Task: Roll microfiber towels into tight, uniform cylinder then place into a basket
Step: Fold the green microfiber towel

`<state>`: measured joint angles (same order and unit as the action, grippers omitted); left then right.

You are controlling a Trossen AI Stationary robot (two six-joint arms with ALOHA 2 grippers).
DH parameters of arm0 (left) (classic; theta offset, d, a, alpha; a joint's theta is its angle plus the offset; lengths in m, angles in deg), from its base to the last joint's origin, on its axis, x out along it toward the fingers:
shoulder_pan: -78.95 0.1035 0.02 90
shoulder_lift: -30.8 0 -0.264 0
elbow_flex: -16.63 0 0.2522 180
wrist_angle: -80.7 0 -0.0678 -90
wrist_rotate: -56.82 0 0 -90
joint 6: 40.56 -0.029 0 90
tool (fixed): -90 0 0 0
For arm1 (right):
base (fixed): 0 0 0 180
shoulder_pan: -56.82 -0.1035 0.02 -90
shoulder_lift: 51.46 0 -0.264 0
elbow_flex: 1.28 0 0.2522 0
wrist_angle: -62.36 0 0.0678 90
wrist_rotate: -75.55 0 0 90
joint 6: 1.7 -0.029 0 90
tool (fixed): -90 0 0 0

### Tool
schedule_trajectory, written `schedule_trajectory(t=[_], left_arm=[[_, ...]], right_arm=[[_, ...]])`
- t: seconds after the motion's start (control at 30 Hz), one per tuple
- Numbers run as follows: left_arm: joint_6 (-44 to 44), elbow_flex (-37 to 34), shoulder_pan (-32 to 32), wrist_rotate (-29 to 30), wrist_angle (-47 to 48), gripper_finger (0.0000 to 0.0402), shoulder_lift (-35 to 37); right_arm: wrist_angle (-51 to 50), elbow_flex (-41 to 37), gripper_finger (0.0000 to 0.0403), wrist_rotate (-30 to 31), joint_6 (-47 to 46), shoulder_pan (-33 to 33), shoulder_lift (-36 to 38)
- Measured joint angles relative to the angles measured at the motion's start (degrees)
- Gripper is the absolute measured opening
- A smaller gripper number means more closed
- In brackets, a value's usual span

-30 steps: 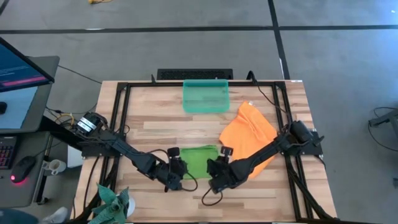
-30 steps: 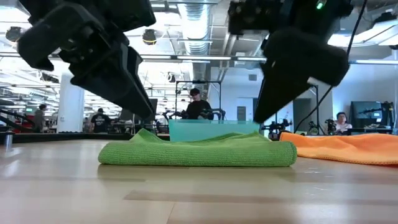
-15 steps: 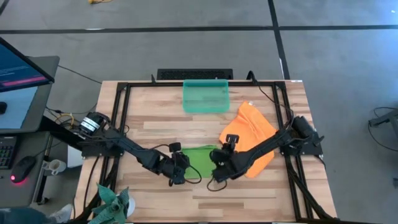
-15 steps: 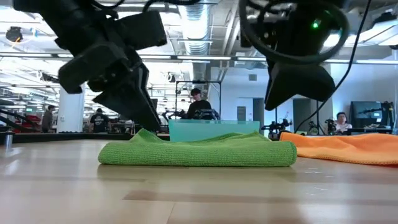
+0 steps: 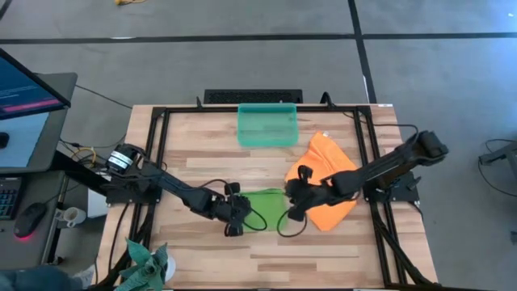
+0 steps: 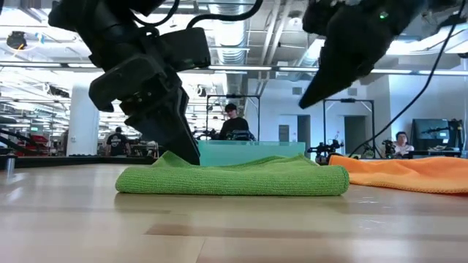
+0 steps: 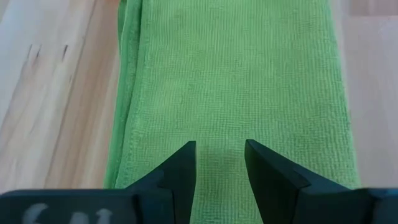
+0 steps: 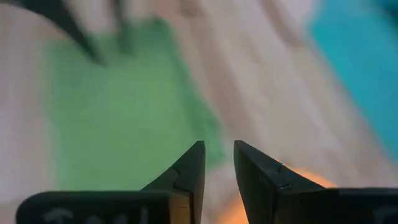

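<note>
- High view: the green towel [image 5: 262,208] lies folded flat at the table's middle, not yet rolled; the orange towel [image 5: 321,179] lies spread beside it.
- The basket [image 5: 267,124] at the far edge holds nothing.
- The left gripper [image 7: 219,163] sits low over the green towel's end, fingers parted, gripping nothing.
- The right gripper [image 8: 217,163] hangs above, parted and empty.
- Judged: rolling and placing both remain.

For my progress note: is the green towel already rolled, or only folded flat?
Only folded flat: the green towel lies as a low layered pad on the table, no cylinder.
</note>
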<state>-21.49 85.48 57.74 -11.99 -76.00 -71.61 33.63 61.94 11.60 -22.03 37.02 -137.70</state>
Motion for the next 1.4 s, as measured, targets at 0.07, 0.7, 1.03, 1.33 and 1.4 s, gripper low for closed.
schedule_trajectory(t=[0.07, 0.7, 1.03, 1.33, 1.4], left_arm=[[0.49, 0.0, -0.18, -0.02, 0.25, 0.013, 0.0], [5.09, 0.0, -0.18, 0.28, 5.54, 0.013, 0.0], [9.73, 0.0, -0.08, 0.37, 8.6, 0.013, 0.0], [9.3, 0.02, -0.65, 4.02, 12.43, 0.013, 0.41], [8.5, 0.02, -1.44, 6.14, 12.7, 0.013, 1.32]], right_arm=[[9.82, -4.01, 0.0107, -4.16, 3.93, 0.34, 0.86], [25.16, -7.74, 0.0107, -20.65, 4.08, 9.13, -13.73], [24.83, -5.53, 0.0107, -26.16, 3.1, 11.42, -15.36], [21.96, -5.67, 0.0107, -26.12, 1.26, 12.08, -12.68], [21.49, -5.45, 0.0107, -26.1, 1.26, 12.04, -10.19]])
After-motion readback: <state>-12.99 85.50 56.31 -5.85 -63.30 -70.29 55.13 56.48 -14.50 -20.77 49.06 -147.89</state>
